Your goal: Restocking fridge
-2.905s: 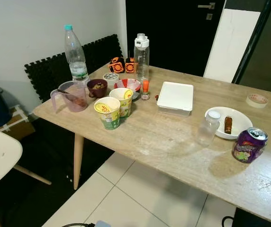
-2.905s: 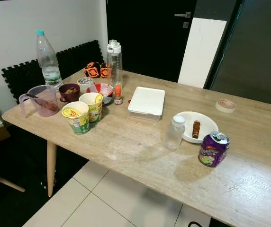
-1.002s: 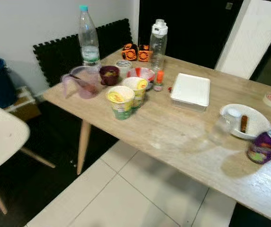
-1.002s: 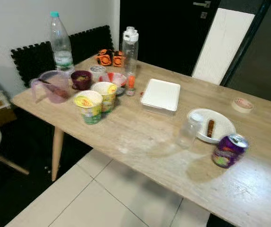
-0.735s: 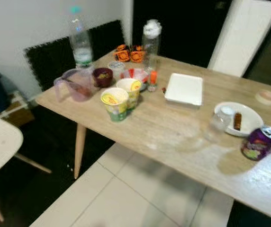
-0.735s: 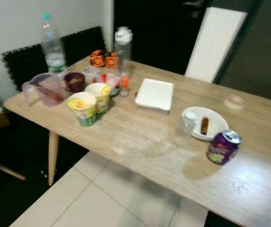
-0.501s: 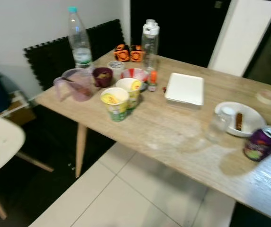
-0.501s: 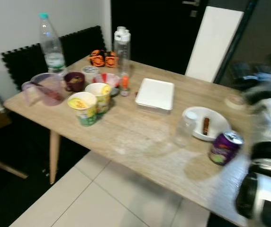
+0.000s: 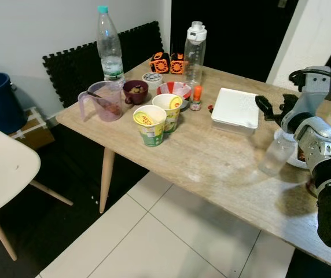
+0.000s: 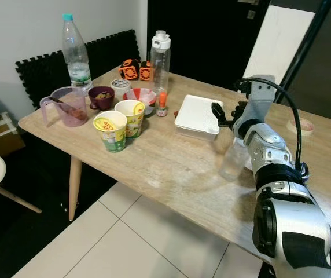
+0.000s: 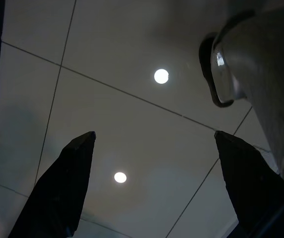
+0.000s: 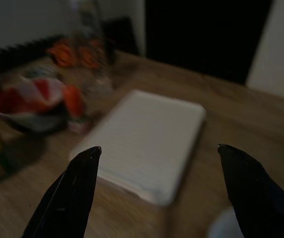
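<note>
The white lidded box (image 10: 197, 116) lies flat on the wooden bench (image 10: 171, 162), past its middle toward the far edge, with a small clear bottle (image 10: 234, 157) standing nearer and to its right, beside a white plate (image 9: 297, 162) largely hidden by the arm. The right arm reaches forward over the bench from the near right — silver segments stacked one behind another, a black cable looping over the wrist — and its right claw (image 10: 229, 114) hangs released just above the box's right edge, fingers (image 12: 72, 193) spread wide with the box (image 12: 149, 141) between them in the right wrist view. To the left of the box stand a small orange-capped bottle (image 10: 162, 104), a red bowl (image 10: 139, 96), two yellow-green paper cups (image 10: 122, 128), a maroon bowl (image 10: 101, 97), a purple jug (image 10: 67, 106), a tall water bottle (image 10: 76, 51) and a clear flask (image 10: 160, 55). The left claw (image 11: 152, 188) hangs low over pale floor tiles (image 11: 122, 114) — fingers parted, holding nothing.
</note>
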{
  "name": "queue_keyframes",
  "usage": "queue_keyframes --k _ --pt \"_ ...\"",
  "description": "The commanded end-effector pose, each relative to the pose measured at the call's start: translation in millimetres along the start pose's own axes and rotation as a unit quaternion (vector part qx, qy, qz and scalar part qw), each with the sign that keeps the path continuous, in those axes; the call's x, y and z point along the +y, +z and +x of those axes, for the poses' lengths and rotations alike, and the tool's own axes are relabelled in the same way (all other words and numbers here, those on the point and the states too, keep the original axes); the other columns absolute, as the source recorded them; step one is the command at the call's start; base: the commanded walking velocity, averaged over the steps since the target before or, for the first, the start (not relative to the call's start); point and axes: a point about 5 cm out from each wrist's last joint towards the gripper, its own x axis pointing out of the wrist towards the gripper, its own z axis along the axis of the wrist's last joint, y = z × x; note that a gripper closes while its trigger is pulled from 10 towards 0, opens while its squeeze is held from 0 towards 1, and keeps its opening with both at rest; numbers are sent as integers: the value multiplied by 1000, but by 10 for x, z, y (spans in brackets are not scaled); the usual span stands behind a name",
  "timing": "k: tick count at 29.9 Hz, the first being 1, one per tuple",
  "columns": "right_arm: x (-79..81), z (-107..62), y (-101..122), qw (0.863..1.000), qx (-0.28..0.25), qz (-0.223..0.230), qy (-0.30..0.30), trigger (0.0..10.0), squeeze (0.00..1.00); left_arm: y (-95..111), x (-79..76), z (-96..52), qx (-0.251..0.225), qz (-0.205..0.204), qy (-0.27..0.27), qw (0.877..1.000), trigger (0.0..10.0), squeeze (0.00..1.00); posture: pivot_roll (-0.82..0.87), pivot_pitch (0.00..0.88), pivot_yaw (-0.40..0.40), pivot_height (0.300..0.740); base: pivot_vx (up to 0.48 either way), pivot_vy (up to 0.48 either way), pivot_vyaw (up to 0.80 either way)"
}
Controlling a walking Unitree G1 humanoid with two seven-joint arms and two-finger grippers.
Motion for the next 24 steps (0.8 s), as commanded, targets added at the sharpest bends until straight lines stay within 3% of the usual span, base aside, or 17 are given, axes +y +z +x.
queue_keyframes --k 1,6,8,9,17,24 --pt "-40 -14 -29 1000 25 -2 -1 10000 0 -59 -53 -5 12 3 -9 1000 10000 0 -64 19 -23 740 0 0 0" --pt "-40 -20 -51 999 39 -3 10 10000 0 -50 -53 -3 12 7 -10 1000 10000 0 -75 14 -16 740 0 0 0" --pt "-3 -24 -129 998 52 2 25 10000 0 -39 -55 0 11 9 -11 1000 10000 0 -80 11 -13 740 0 0 0" --pt "55 -39 -278 996 70 18 45 10000 0 -14 -60 6 9 14 -14 1000 10000 0 -83 11 -10 740 0 0 0" --pt "173 -72 -553 991 112 30 62 10000 0 34 -58 16 4 20 -15 1000 10000 0 -80 7 -11 740 0 0 0" --pt "138 -84 -561 991 123 20 50 10000 0 -9 -57 7 10 21 -15 1000 10000 0 -75 6 -11 740 0 0 0"
